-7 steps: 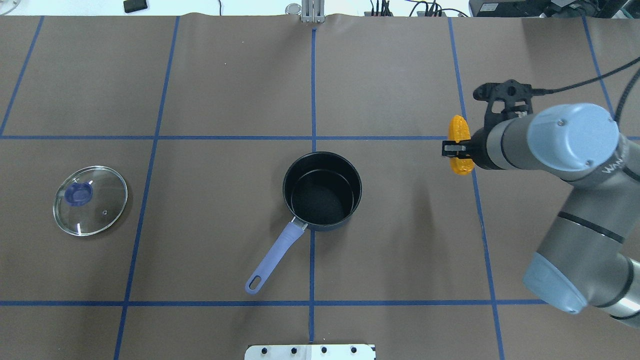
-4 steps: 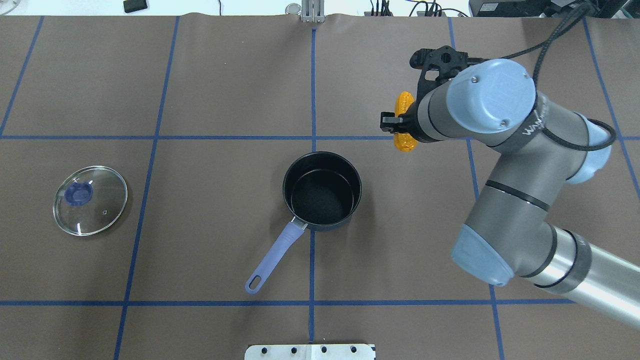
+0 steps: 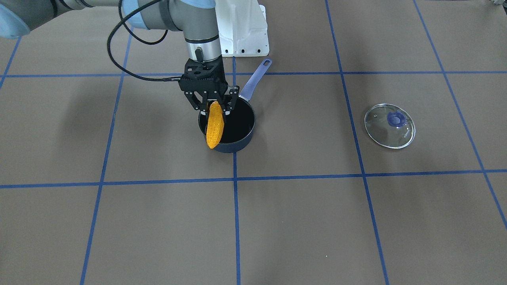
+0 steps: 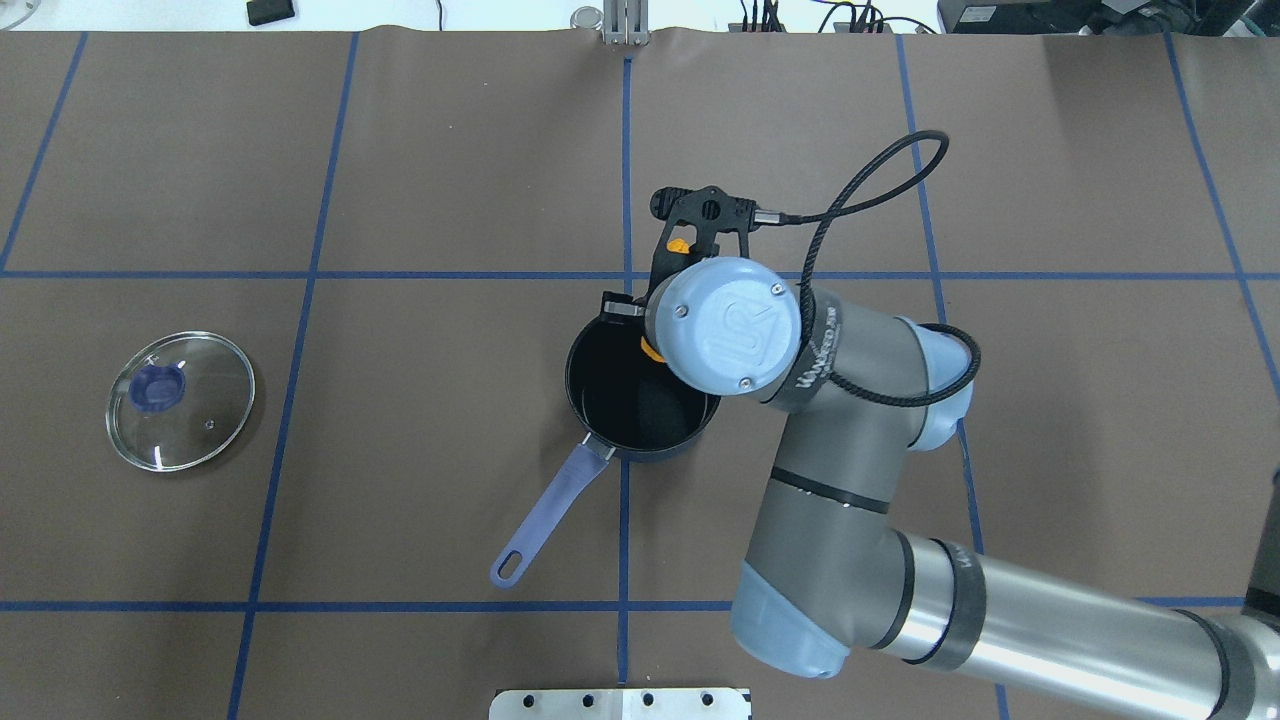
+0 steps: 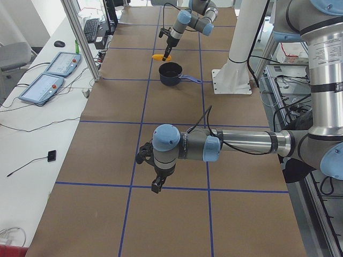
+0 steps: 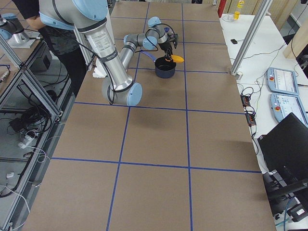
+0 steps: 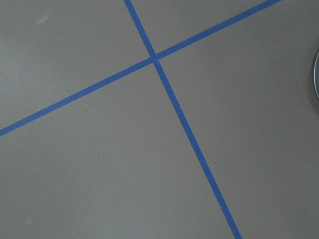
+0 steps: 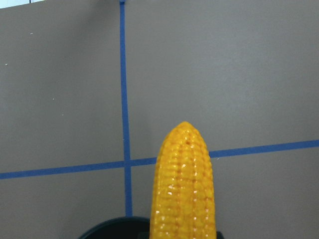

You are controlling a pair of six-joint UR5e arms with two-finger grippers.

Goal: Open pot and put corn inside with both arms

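Observation:
My right gripper (image 3: 214,107) is shut on the orange-yellow corn (image 3: 214,125) and holds it above the open black pot (image 3: 234,147), over the rim farthest from the robot. The corn's tapered tip sticks out past that rim in the right wrist view (image 8: 184,184). In the overhead view the wrist hides most of the corn (image 4: 678,245) above the pot (image 4: 577,385). The glass lid (image 4: 181,401) lies flat on the table far to the left. My left gripper (image 5: 156,184) hangs low over bare table, and I cannot tell whether it is open.
The pot's purple handle (image 4: 545,520) points toward the robot's base plate (image 4: 620,703). Blue tape lines cross the brown table cover. The lid's edge (image 7: 317,74) shows at the right of the left wrist view. A camera cable loops off the right wrist (image 4: 880,190).
My right arm has swung left with the corn, from the table's right side to above the pot's far rim. The pot and lid have not moved.

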